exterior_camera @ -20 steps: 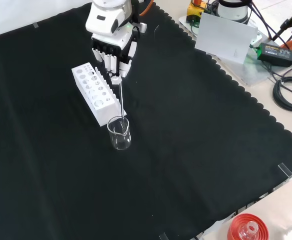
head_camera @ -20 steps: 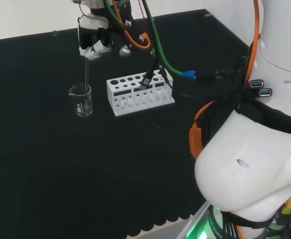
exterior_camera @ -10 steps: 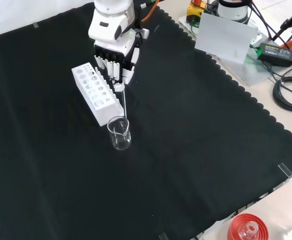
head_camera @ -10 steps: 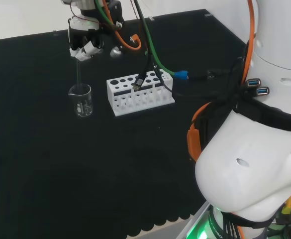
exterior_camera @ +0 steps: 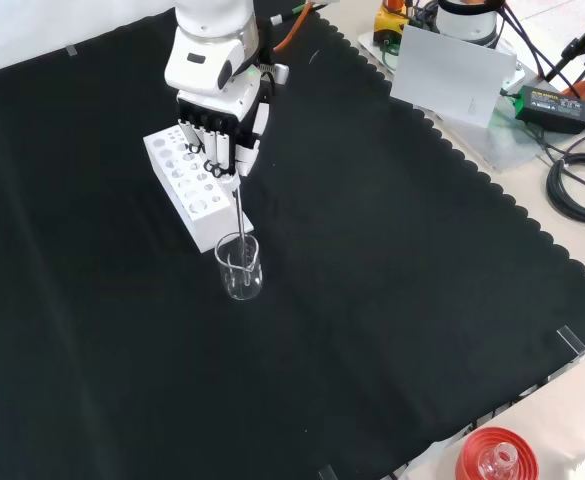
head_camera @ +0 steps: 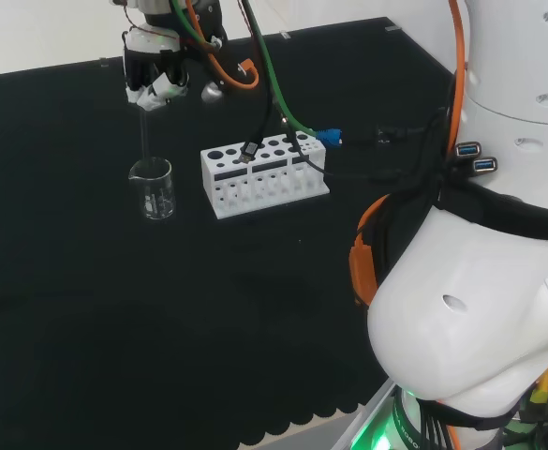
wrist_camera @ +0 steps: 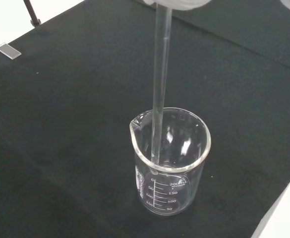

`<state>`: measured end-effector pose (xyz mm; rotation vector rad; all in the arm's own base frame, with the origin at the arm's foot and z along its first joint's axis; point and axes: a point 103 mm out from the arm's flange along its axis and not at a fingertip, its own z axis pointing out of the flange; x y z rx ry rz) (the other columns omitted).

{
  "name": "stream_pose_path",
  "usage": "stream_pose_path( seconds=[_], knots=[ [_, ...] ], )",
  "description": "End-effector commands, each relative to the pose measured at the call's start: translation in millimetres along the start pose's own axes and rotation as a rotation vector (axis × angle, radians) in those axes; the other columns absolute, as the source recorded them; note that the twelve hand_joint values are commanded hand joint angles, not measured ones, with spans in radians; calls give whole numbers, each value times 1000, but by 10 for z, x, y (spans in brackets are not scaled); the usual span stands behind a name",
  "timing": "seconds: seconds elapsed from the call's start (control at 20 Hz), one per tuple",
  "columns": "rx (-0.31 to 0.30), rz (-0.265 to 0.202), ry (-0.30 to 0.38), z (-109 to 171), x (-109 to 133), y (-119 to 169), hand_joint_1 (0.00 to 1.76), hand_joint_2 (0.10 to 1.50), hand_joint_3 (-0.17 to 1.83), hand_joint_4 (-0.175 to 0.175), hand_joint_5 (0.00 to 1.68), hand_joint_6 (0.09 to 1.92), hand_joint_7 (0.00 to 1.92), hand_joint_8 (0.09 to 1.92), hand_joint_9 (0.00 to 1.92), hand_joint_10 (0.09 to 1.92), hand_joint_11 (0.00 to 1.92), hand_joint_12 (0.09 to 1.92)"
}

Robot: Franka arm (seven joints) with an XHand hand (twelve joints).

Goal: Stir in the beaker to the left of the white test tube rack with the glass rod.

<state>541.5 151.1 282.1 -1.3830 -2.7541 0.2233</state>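
A clear glass beaker (head_camera: pixel 154 189) (exterior_camera: pixel 240 267) (wrist_camera: pixel 170 159) stands upright on the black cloth, to the left of the white test tube rack (head_camera: pixel 263 173) in the head view. The hand (head_camera: pixel 156 77) (exterior_camera: pixel 217 115) hangs above the beaker, its fingers curled round the top of a glass rod (head_camera: pixel 145 139) (exterior_camera: pixel 241 221) (wrist_camera: pixel 159 84). The rod hangs nearly upright, and its lower end is inside the beaker, close to the spout side of the rim. In the front view the rack (exterior_camera: pixel 190 184) lies just behind the beaker.
The arm's big white links (head_camera: pixel 480 281) stand at the right of the head view, with cables (head_camera: pixel 283 103) trailing over the rack. A red ribbed stand with a flask (exterior_camera: pixel 496 459) sits at the cloth's near edge in the front view. Boxes and cables (exterior_camera: pixel 562 150) lie beyond the cloth's right edge.
In the head view the hand has moved left and slightly farther off with the rod; the rod's lower end has shifted inside the beaker. Beaker and rack have stayed put.
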Motion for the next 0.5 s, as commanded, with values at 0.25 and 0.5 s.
stream_pose_path(
  seconds=[0.25, 0.5],
  knots=[
    [-16, 5, -4, -77, -19, -115, 1327, 1048, -175, -175, 1411, 87, 1403, 572, 1749, 479, 1607, 723],
    [-21, 4, -10, -133, -7, -148, 1327, 1049, -175, -175, 1411, 87, 1402, 573, 1748, 479, 1607, 723]
  ],
)
